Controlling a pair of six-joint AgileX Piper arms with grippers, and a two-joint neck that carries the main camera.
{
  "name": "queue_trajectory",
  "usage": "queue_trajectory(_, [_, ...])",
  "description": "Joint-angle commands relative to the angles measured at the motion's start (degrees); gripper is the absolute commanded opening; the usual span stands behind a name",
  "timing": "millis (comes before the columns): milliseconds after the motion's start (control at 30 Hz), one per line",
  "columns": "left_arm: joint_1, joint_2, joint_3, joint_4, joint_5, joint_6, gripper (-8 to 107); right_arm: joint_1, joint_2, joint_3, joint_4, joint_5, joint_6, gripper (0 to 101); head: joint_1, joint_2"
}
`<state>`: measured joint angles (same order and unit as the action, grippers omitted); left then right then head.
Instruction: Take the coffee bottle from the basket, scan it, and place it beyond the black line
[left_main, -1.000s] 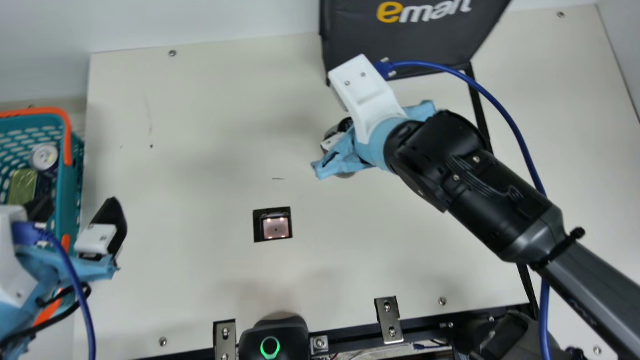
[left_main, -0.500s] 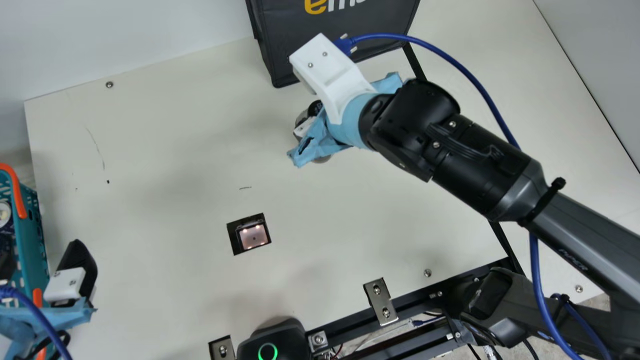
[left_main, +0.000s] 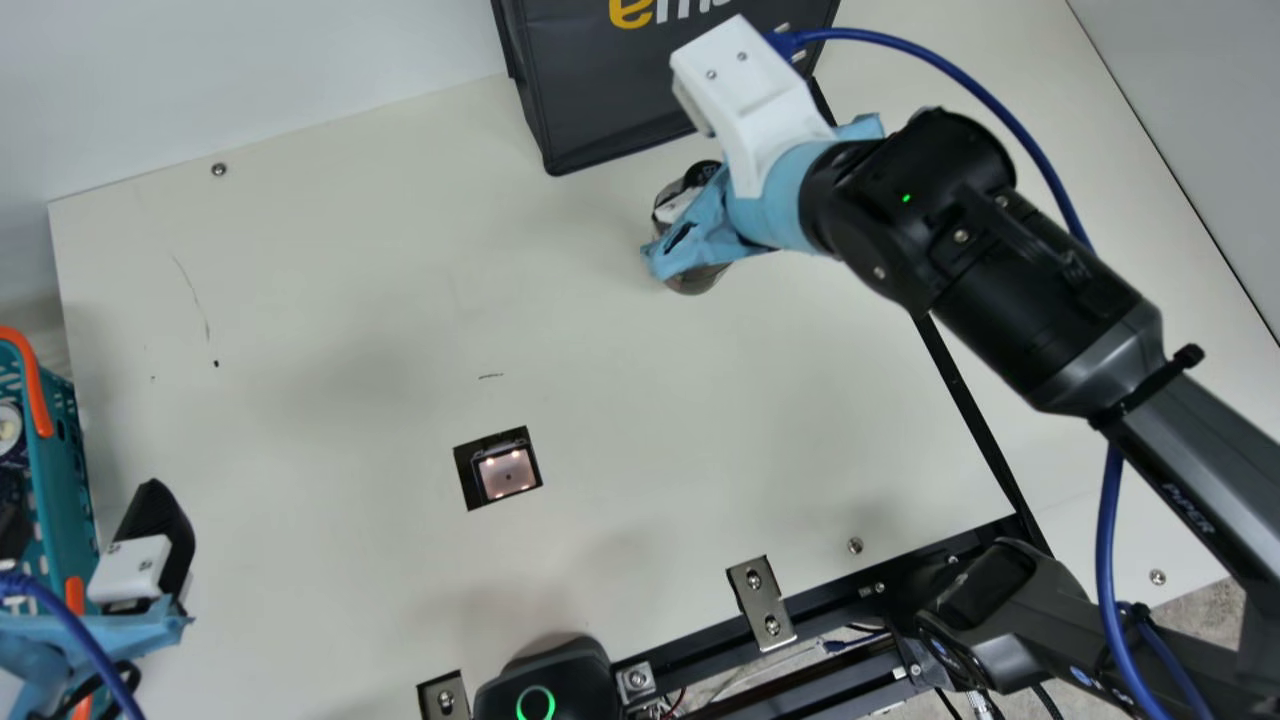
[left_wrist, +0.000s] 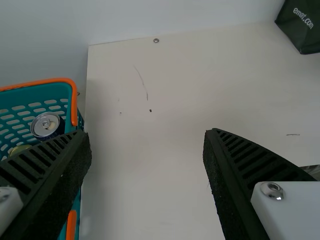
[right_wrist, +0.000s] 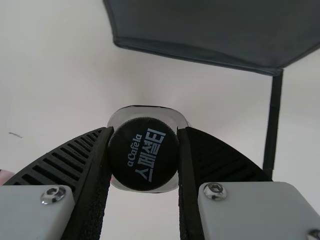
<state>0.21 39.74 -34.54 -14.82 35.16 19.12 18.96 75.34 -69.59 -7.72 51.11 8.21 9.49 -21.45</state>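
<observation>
Since the preceding main frame, the right hand (right_wrist: 145, 134) has carried the coffee bottle (left_main: 697, 280) over the desk (left_main: 350, 300), away from the scanner window (left_main: 508, 474) and toward the black line (left_main: 965, 410). The right hand is closed on the bottle's neck, just below the cap (right_wrist: 142, 155). I read the bottle as upright, on the scanner's side of the line. The left hand (left_wrist: 147, 135) is open beside the basket (left_wrist: 57, 94).

Step in hand, as I judge it: transfer across the line. I cannot confirm the scan from these pictures.

1. Maintain grip pressure; a narrow neck could let the body swing.
2. Keep the base clear of the desk, and the bottle clear of the black bag (left_main: 620, 95).
3. Release only after the whole base is past the line and seated flat.

View selection: the right wrist view gives me the cap centred between the fingers, with bare desk between bottle and line. For the route from scanner to line, I consult the main view, which adds the scanner window.
</observation>
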Motion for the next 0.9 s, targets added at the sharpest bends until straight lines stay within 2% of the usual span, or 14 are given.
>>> queue_trajectory(0, [0.0,0.0,0.0,0.0,0.0,0.0,90,-3.0,-0.04,-0.18,1.25,-0.22,-1.7,0,-1.57,-0.13])
queue_trajectory(867, [0.0,0.0,0.0,0.0,0.0,0.0,90,-31.59,0.89,0.25,15.87,-1.31,-19.94,0,-1.57,-0.13])
